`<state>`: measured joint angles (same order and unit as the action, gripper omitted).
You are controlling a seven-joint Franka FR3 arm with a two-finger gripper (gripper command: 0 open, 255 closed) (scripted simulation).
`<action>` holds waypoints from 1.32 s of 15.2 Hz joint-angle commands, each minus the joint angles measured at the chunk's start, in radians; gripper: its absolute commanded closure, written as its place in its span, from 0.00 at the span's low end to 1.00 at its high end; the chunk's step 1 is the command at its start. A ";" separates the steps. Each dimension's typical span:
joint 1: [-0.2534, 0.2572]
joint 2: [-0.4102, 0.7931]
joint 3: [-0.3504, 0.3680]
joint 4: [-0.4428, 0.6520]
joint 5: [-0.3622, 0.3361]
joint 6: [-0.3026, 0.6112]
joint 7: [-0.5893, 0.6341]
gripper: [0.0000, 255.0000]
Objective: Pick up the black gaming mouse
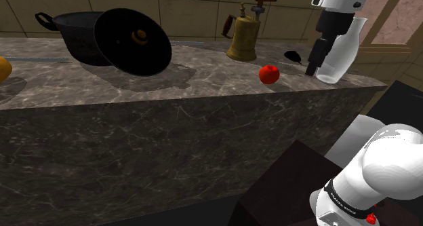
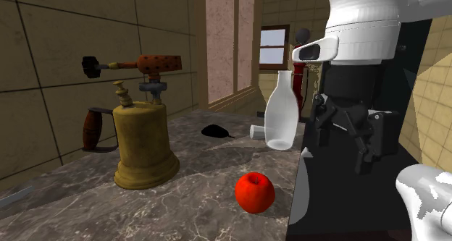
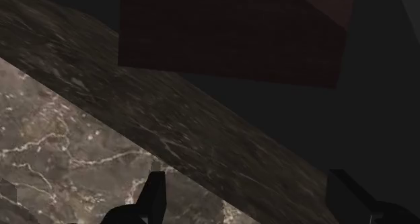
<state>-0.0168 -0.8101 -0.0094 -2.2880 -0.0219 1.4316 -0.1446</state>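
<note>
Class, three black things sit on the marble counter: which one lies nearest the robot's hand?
The small black mouse, between the brass blowtorch and the clear bottle; the pot and its lid stand far off at the shoulder view's left.

It is dim around me. The black pot point(image 1: 74, 33) throws a soft shadow across my desk point(image 1: 203, 82), whose front face lies darker than its top; a far window point(image 2: 273, 45) glows pale.
</note>
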 commanded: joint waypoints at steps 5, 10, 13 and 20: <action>-0.036 0.096 -0.058 0.033 -0.031 0.077 -0.017 0.00; -0.075 0.227 -0.131 0.095 -0.055 0.163 -0.039 0.00; -0.095 0.309 -0.174 0.143 -0.060 0.208 -0.053 0.00; -0.136 0.512 -0.277 0.287 -0.039 0.289 -0.095 0.00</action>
<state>-0.1475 -0.3278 -0.2725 -2.0179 -0.0664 1.7044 -0.2356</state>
